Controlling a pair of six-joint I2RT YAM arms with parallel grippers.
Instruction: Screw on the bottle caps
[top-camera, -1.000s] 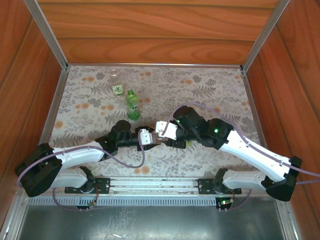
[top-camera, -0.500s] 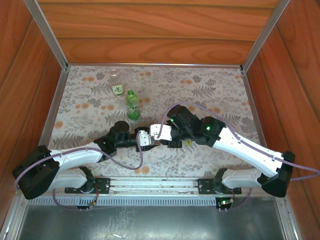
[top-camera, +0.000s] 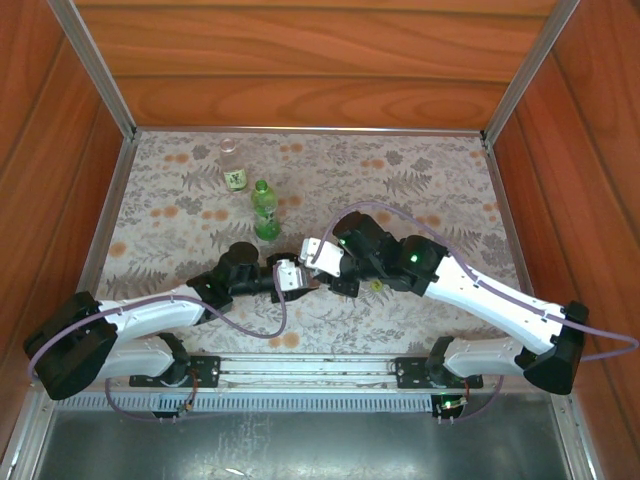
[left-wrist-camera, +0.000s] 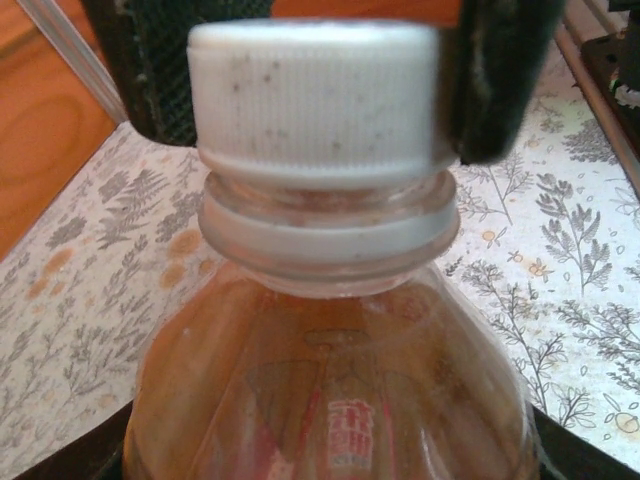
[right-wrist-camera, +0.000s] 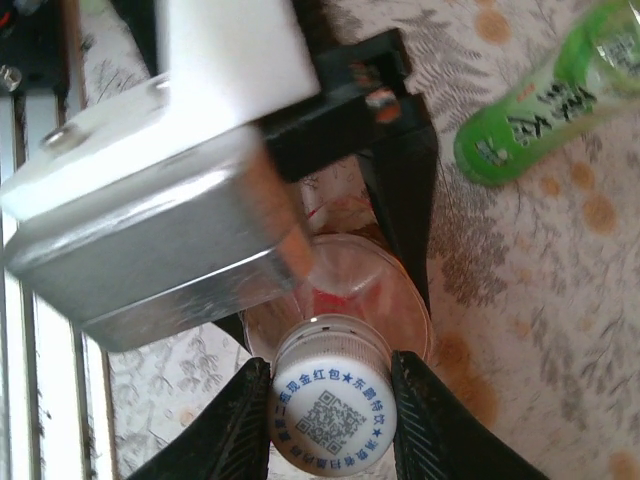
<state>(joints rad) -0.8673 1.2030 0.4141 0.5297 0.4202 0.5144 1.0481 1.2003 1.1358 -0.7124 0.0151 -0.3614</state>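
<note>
Moved since a second ago: we see the right arm shifted only slightly, and its wrist still sits close against the left arm's. The two bottles at the back stand where they stood.
Right gripper (right-wrist-camera: 334, 420): we find its two dark fingers (right-wrist-camera: 235, 425) pinching the white cap (left-wrist-camera: 315, 95) from opposite sides, pads against the ribbed wall.
White cap: it sits on the neck of the amber bottle (left-wrist-camera: 330, 390), its lower edge just above the neck ring; the printed top faces the right wrist camera.
Left gripper (top-camera: 291, 276): its jaws are clamped on the amber bottle's body, below the shoulder, holding it upright.
Amber bottle: held between the two arms, near the front middle of the table.
Green bottle (top-camera: 265, 212): upright, behind the left gripper, apart from it.
Clear bottle (top-camera: 234, 168): upright, further back, near the green one and not touching it.
Yellow-green cap (top-camera: 377, 285): we make out a small spot on the cloth just beside the right arm; too small to tell more.
</note>
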